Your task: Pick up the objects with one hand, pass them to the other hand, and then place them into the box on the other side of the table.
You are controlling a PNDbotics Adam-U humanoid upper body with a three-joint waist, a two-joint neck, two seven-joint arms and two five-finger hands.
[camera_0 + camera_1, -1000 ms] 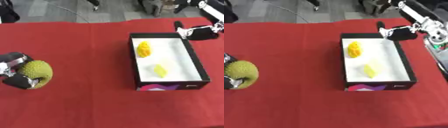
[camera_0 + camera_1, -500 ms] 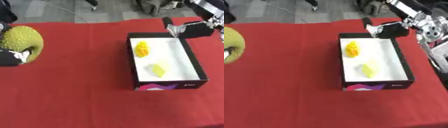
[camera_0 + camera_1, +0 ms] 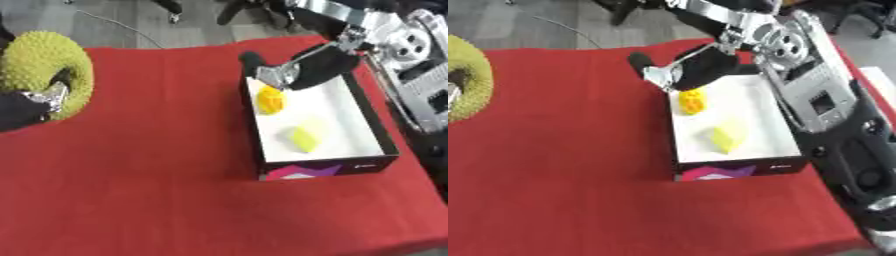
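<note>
One bumpy green round fruit (image 3: 48, 75) in left hand (image 3: 26, 107).

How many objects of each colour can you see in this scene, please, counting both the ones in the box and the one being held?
Orange-yellow bumpy object in the box: 1
Pale yellow object in the box: 1
Green spiky fruit in the left hand: 1
Total: 3

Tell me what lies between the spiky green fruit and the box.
Only bare red cloth between the fruit, held in the left hand, and the box, seen in the left eye view.
</note>
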